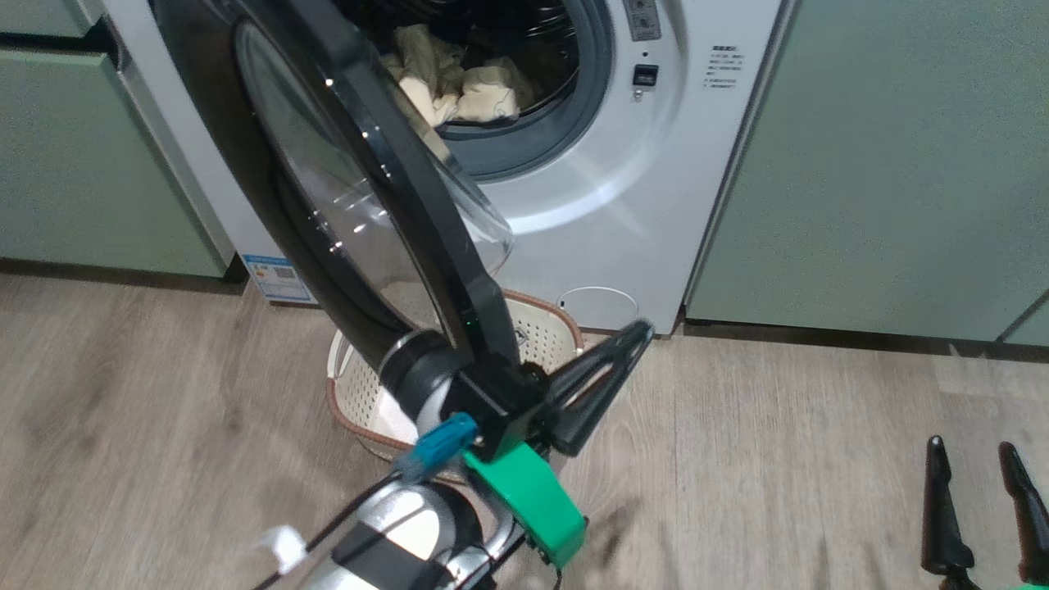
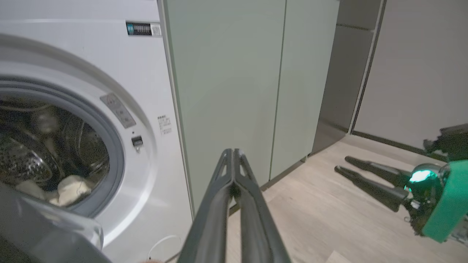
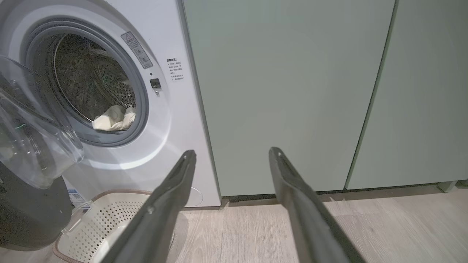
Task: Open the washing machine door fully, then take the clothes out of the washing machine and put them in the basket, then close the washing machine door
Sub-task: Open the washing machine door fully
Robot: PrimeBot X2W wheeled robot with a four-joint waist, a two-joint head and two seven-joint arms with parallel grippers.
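Note:
The washing machine [image 1: 623,188] stands with its door [image 1: 393,188] swung partway out, its clear porthole bulging toward the drum. Cream clothes [image 1: 459,86] lie in the drum's bottom; they are the same clothes [image 3: 113,118] in the right wrist view. Half under the door's lower edge, the basket [image 1: 541,336] sits on the floor with nothing showing inside. My left gripper [image 1: 641,330] is shut on nothing, its wrist right at the door's lower edge; whether it touches is unclear. My right gripper [image 1: 971,449] hangs open over the floor to the right, well away from the machine.
Pale green cabinets flank the machine, on the right [image 1: 885,164] and on the left [image 1: 74,164]. Bare wood floor [image 1: 778,459] stretches between the basket and my right gripper. A blue label [image 1: 279,277] marks the machine's lower left corner.

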